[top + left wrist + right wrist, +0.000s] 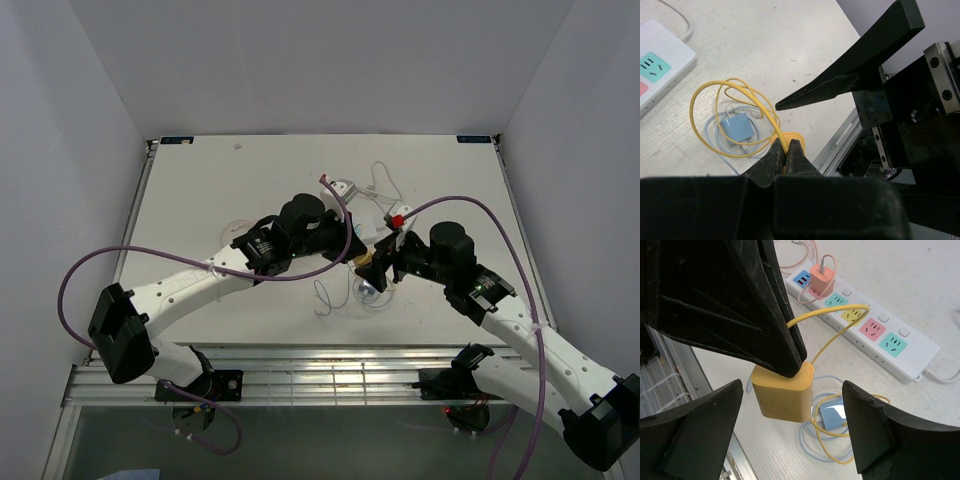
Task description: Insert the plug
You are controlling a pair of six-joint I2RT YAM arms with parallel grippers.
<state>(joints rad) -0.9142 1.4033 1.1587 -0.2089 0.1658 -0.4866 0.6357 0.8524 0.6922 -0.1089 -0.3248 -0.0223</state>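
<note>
The yellow plug [782,395] hangs right under my left gripper [785,144], which is shut on the plug's yellow cable [715,100] just above the body. Only an edge of the plug [800,136] shows in the left wrist view. My right gripper [792,387] stands open, one finger on each side of the plug without touching it. From above, the plug [365,263] sits between the two grippers. Behind lies the white power strip [875,335] with coloured sockets, and the yellow cable loops in front of its yellow socket [854,315].
A pink plug [822,275] sits in the strip's far end. A blue plug [832,415] with its coiled blue cable lies on the table under the yellow one. The metal rail at the table's near edge [705,385] is close by.
</note>
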